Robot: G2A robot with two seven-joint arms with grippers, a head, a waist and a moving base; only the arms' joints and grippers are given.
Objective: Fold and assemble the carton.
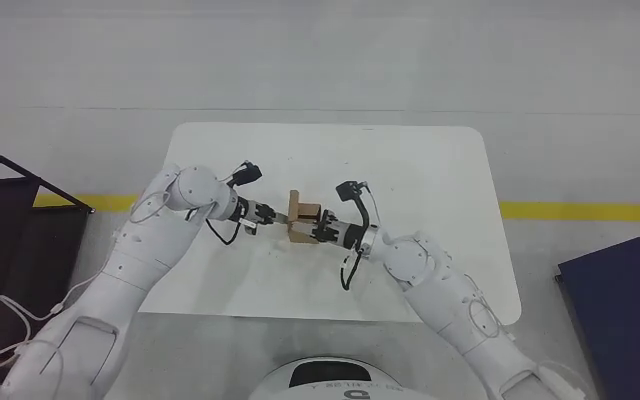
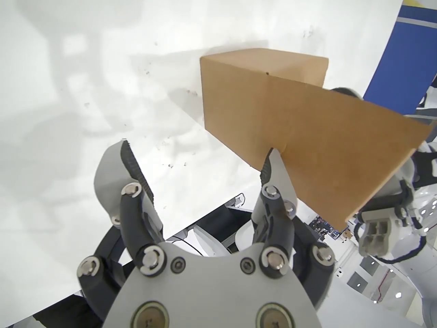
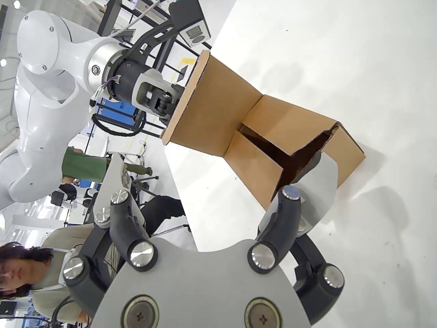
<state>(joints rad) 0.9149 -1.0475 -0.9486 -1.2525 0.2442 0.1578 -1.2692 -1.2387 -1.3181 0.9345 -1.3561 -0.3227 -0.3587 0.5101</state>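
The brown carton (image 1: 302, 217) lies on its side in the middle of the white table (image 1: 420, 180), between my two grippers. One long flap stands out from it. My left gripper (image 1: 270, 215) is open beside that flap. In the left wrist view, one finger (image 2: 275, 172) touches the flap's edge on the carton (image 2: 273, 117), and nothing sits between the left gripper (image 2: 198, 148) fingers. My right gripper (image 3: 218, 162) is open at the carton's (image 3: 252, 110) partly folded end. One of its fingers (image 3: 319, 179) rests at the dark gap between the end flaps.
A black stand (image 1: 25, 225) sits on the floor left of the table and a dark blue panel (image 1: 605, 290) to the right. A yellow floor line (image 1: 570, 210) runs under the table. Bare tabletop lies beyond and to the right of the carton.
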